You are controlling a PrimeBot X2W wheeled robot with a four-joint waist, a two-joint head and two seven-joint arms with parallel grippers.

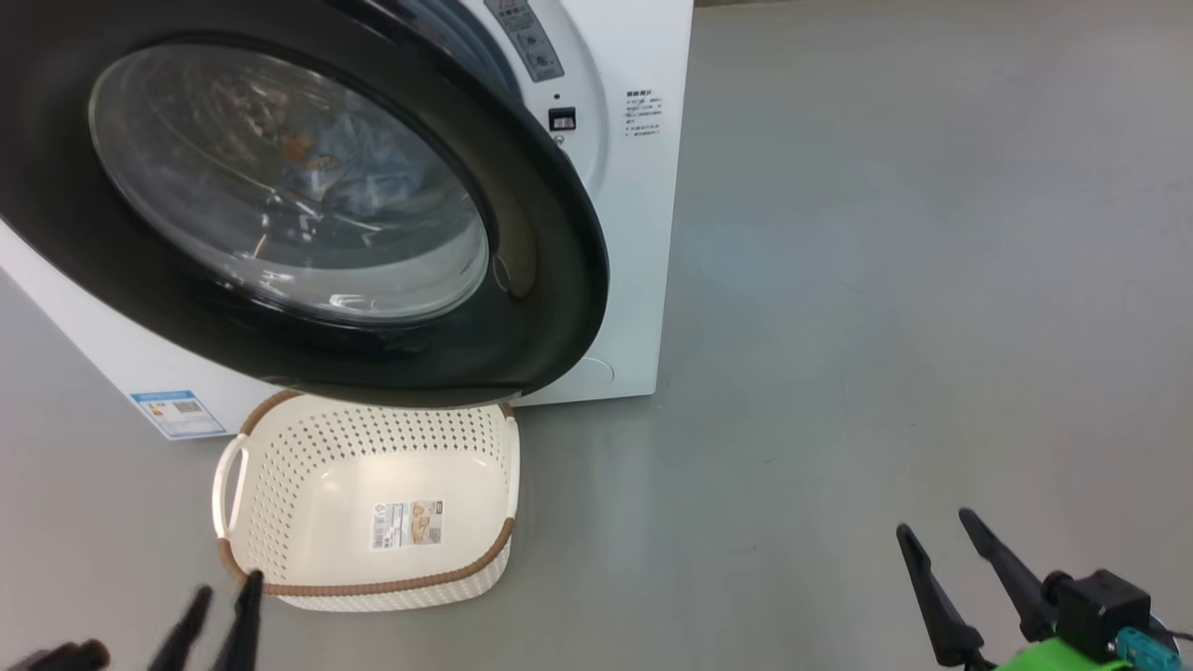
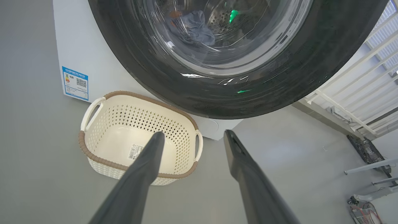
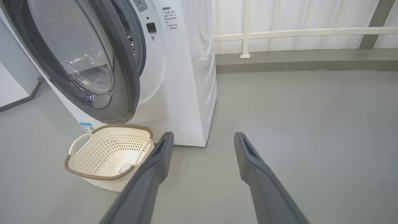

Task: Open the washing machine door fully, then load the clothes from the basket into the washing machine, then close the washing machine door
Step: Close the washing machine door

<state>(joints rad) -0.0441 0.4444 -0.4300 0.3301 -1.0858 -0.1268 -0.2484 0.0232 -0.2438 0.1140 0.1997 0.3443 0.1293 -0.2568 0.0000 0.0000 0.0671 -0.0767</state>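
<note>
Basket empty; door not yet shut

Lower corners: left gripper [image 1: 226, 587] and right gripper [image 1: 934, 522], jaws parted, holding nothing; lower centre, the basket [image 1: 280, 438] sits bare; above it the washing machine door [image 1: 550, 242] hangs ajar, clothes [image 1: 354, 177] behind its glass; next, I'd judge, a push shut; basket label [image 1: 407, 524] and blue sticker [image 1: 179, 413] unreadable.
</note>
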